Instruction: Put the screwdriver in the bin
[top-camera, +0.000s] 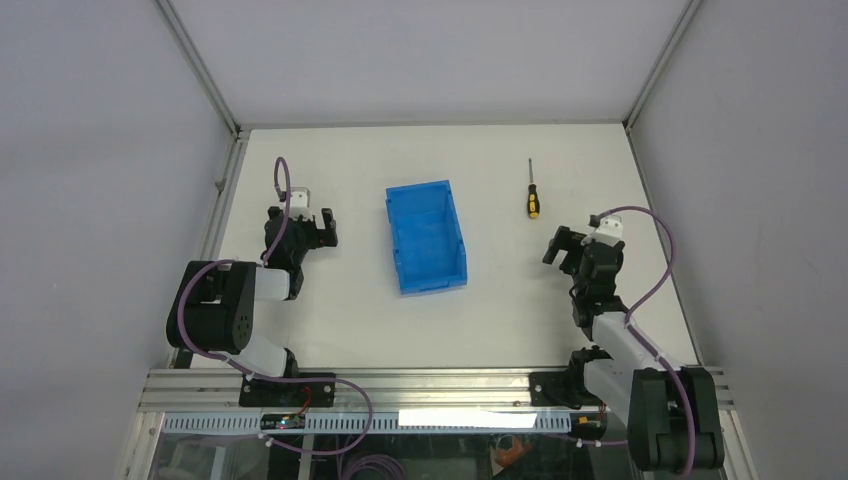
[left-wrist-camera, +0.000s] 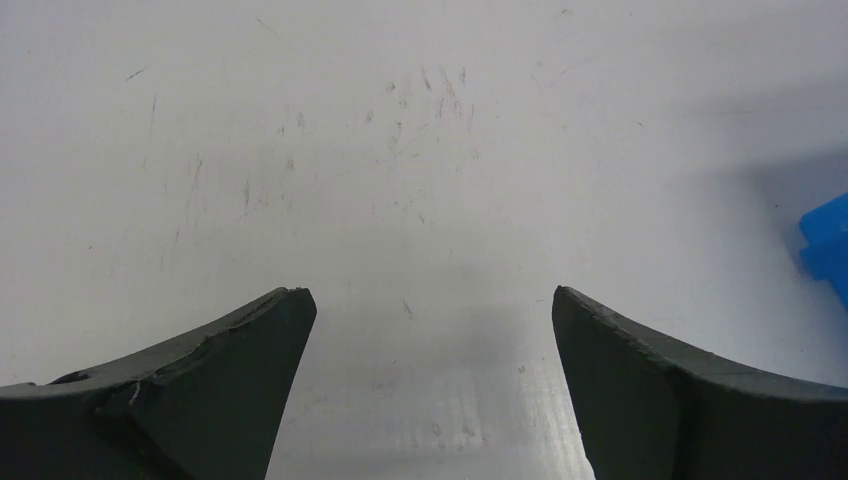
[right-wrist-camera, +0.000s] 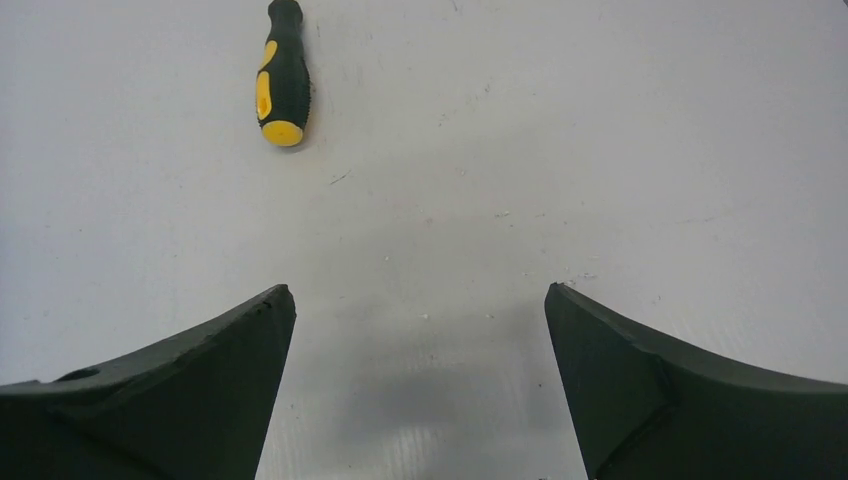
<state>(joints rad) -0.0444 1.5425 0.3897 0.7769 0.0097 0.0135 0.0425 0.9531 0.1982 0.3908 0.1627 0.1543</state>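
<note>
Screwdriver (top-camera: 532, 190) lies on the white table (top-camera: 350, 330), far and slightly left of the right gripper (top-camera: 568, 246), apart from it. Its black-and-yellow handle is at the near end and the thin shaft points away. In the right wrist view the handle (right-wrist-camera: 281, 75) sits at the upper left, beyond the spread fingers (right-wrist-camera: 200, 390), which grasp nothing. The blue bin (top-camera: 396, 245) stands open-topped at mid-table, left of the screwdriver and well apart from it, between the two arms. The left gripper (top-camera: 300, 226) hovers left of the bin, its jaws parted and bare, with one blue corner at the right edge of its wrist view. A white strip (top-camera: 465, 418) on the near rail is too small to read.
</note>
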